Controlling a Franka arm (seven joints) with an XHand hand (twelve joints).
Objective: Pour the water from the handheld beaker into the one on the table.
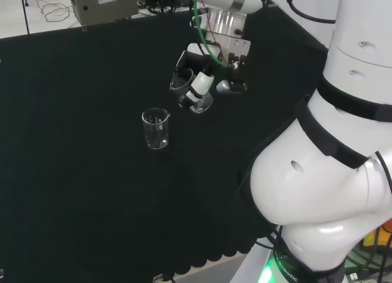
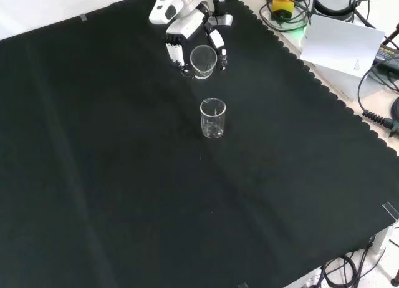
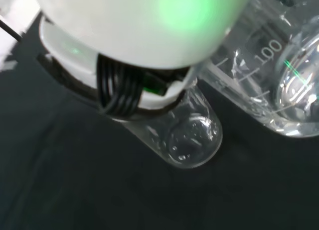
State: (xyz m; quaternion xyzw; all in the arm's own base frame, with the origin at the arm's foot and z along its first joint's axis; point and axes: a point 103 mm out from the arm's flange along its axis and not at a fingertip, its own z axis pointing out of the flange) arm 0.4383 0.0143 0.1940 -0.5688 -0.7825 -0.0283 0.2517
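A black-cloth counter (image 2: 93, 176) seen from the front. Near its top edge, the robot hand (image 2: 187, 29) has its fingers curled around a clear glass beaker (image 2: 203, 60), held tilted above the cloth with its mouth facing the camera. A second clear beaker (image 2: 212, 118) stands upright on the counter just below it, apart from the held one.
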